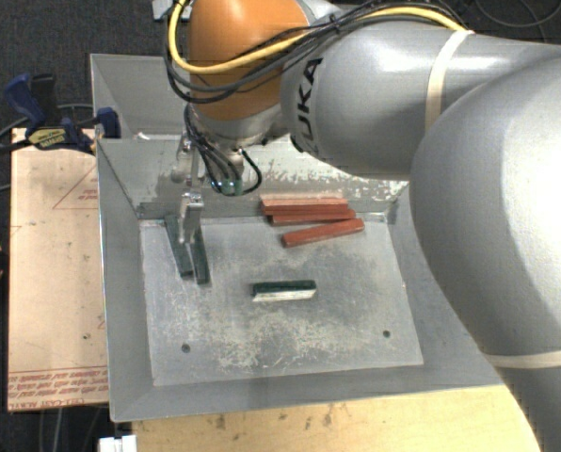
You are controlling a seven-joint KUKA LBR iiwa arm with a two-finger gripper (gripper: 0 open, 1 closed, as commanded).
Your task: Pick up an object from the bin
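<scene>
Arm [431, 102] in from right; orange wrist cover [238, 45] on top; tool [192, 252] points down, low.

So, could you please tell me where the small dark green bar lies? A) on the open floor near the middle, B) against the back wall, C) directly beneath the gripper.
A: the dark green bar lies alone on the bin floor, in front of the reddish bars and apart from the gripper.
</scene>
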